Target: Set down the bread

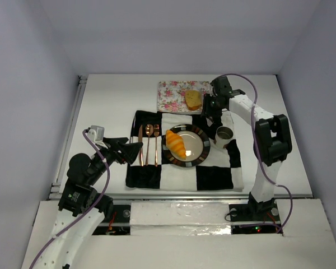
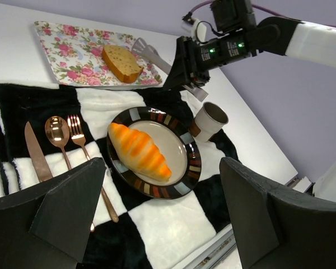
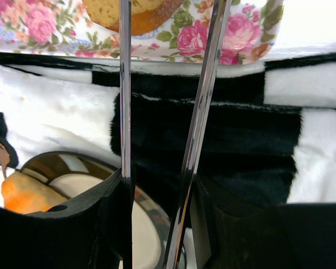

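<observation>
R gripper (image 3: 157, 202) clamps the metal tongs (image 3: 204, 106), arms partly spread, tips by the bread slice (image 1: 193, 99) on the floral tray (image 1: 169, 96); can't tell if they touch it. The croissant (image 1: 176, 144) lies on the plate (image 1: 204, 147), left side. L gripper (image 2: 162, 213) hangs wide open nr the cutlery (image 1: 148, 143).

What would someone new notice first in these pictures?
The golden-orange croissant stands out, lying on a dark-rimmed plate in the middle of a black-and-white checkered cloth. Behind it, a bread slice sits on a floral tray. The right hand holds metal tongs pointed toward that slice.
</observation>
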